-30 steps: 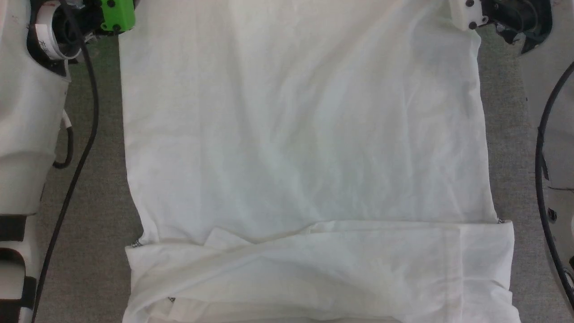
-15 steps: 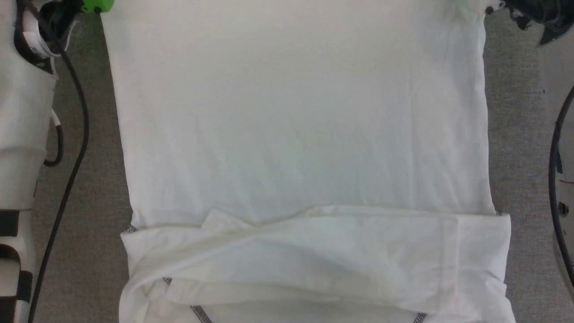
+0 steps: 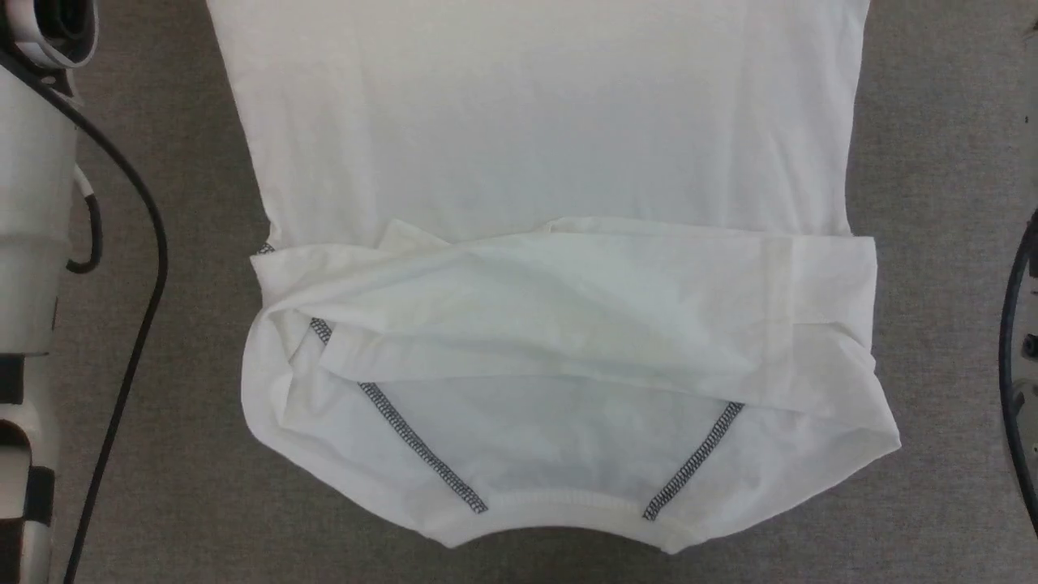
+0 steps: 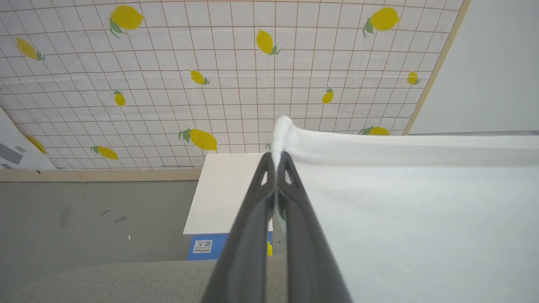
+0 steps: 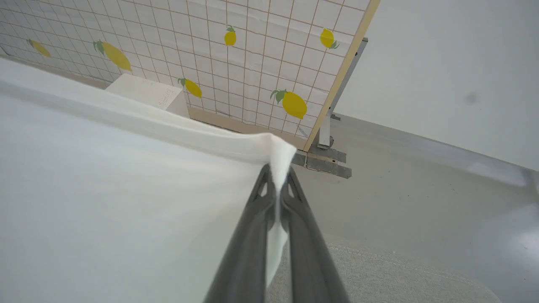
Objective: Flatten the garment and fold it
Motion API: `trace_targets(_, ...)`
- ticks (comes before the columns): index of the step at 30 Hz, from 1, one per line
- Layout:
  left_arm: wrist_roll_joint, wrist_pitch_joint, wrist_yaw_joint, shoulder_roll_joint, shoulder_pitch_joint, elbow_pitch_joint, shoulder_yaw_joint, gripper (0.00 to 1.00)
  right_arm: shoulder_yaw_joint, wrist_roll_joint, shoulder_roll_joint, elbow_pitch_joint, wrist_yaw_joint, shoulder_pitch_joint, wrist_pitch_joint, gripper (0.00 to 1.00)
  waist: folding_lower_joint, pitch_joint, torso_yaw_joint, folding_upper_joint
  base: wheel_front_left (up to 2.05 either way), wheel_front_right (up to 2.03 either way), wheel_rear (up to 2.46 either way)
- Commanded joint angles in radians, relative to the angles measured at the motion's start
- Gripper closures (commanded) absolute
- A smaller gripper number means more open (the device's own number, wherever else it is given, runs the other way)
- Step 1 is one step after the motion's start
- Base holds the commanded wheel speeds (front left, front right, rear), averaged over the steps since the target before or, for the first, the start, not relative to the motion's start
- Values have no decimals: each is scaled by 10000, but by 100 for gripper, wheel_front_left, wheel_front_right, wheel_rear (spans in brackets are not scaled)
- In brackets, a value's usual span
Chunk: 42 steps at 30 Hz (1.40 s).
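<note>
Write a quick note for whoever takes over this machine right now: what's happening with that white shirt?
Left gripper: fingers shut on one corner of the garment.
Right gripper: fingers shut on the opposite corner.
Garment: stretched between them; its collar end lies on the grey surface, with a rumpled fold across it.
Done: both corners gripped.
Left: flatten it, then fold.

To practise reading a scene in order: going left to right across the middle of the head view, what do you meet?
Pale left forearm, black cable, garment, second black cable at the right edge.
</note>
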Motion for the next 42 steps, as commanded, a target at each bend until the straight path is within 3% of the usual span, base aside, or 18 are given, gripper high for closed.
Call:
trace_targets(1,-28,-183,-118,35,196,73,21,100,-17,43,-68,75,-21,149,-194,100,-1,-764,112,0,0,0,0)
trace_targets(4,-98,-610,-428,2,864,-40,-109,100,157,460,-176,117,-21,674,-572,100,-1,-1413,214,0,0,0,0)
trace_targets(12,-781,-1482,-694,9,4019,-1043,-68,100,417,2319,-544,-701,-21,3364,-854,100,-1,-3075,421,0,0,0,0)
trace_targets(17,-1369,-1664,-366,-22,6462,-2302,71,100,109,3220,-582,-1745,-21,5619,-772,100,-1,-3733,514,0,0,0,0)
trace_targets(26,-2222,-1775,399,-390,10048,-3907,70,100,-1331,3828,339,-3599,-21,9719,-202,100,-1,-4259,600,0,0,0,0)
trace_targets(35,-3182,-1168,885,-497,11903,-4374,194,100,-2267,3517,944,-4377,-21,11986,285,100,-1,-4270,574,0,0,0,0)
trace_targets(42,-3440,-240,1329,-389,12559,-4270,-107,100,-2189,3053,1068,-4342,-21,12891,814,100,-1,-4200,570,0,0,0,0)
